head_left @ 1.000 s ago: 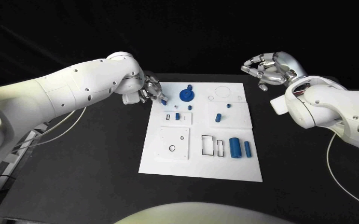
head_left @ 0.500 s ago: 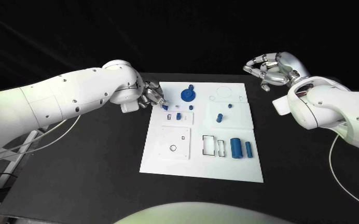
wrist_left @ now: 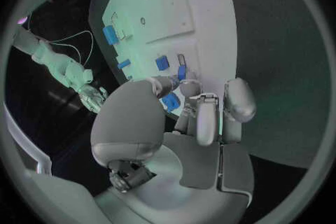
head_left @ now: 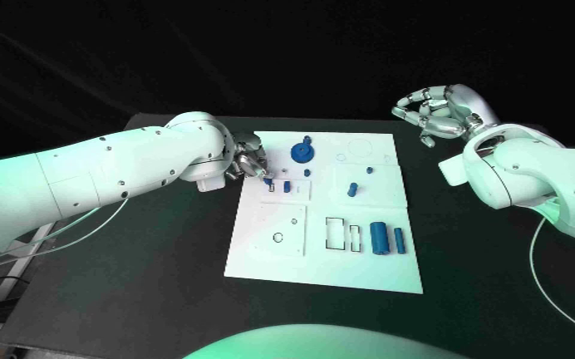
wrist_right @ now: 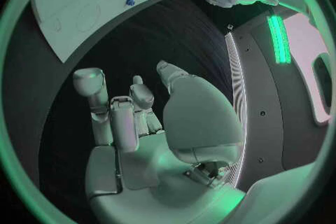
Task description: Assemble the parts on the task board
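1. Your left hand [head_left: 248, 159] is down at the task board's [head_left: 287, 268] near-left upper edge, fingers pinching a small blue part [wrist_left: 170, 102].
2. Your right hand [head_left: 434, 113] hovers off the board's far right corner, above the tabletop [head_left: 144, 276], fingers curled, holding nothing.
3. On the board: a blue round disc [head_left: 301, 154] up top, two blue cylinders [head_left: 385, 237] lying lower right.

No readable text, labels or numbers on any visible surface.
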{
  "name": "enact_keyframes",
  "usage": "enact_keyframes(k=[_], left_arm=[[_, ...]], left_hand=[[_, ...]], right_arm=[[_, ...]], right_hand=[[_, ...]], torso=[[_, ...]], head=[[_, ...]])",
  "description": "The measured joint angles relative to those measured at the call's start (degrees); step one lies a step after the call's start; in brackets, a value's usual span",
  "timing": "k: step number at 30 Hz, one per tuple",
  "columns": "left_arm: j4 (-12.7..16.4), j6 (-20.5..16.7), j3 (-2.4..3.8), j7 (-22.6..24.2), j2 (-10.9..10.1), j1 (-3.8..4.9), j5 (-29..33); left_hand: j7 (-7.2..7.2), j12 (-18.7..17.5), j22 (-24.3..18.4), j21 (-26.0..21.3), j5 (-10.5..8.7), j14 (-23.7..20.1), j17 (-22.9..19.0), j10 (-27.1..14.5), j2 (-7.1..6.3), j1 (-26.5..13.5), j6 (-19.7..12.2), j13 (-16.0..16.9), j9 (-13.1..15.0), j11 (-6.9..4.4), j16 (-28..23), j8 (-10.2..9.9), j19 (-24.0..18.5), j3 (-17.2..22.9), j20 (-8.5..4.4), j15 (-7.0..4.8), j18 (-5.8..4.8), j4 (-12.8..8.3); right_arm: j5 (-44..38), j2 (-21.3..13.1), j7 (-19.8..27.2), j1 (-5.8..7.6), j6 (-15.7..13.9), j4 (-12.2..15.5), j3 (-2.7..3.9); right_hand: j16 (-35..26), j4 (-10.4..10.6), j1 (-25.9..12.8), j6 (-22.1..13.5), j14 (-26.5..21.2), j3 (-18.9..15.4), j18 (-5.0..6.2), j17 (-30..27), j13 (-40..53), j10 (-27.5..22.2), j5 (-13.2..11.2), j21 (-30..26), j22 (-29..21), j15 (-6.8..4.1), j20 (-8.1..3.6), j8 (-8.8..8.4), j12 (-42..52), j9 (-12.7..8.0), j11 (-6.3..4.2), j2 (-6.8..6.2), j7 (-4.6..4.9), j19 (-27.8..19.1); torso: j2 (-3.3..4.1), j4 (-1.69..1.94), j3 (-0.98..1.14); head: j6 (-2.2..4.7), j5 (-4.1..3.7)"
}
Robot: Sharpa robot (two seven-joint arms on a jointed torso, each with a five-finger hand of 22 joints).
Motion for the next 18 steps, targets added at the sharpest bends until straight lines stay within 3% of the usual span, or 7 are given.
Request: enact_keyframes(k=[18], left_arm=[[1.17, -0.21, 0.00, 0.46, -0.06, -0.25, -2.35]], left_hand=[[-0.18, 0.00, 0.26, 0.00, 0.25, 0.18, -0.01, 0.42, -0.75, -0.75, 0.40, 0.14, 0.03, -0.02, 0.00, -0.07, 0.00, 1.16, 0.00, -0.17, 0.00, -0.52]], right_arm=[[-0.26, -0.05, -0.09, -0.01, -0.26, 0.04, -0.01]], right_hand=[[0.00, 0.00, 0.00, 0.00, 0.00, 0.00, 0.00, 0.00, 0.00, 0.00, 0.00, 0.00, 0.11, 0.00, 0.00, 0.00, 0.00, -0.01, 0.00, 0.00, 0.00, 0.00]], torso=[[0.03, -0.04, 0.04]], head=[[-0.31, 0.03]])
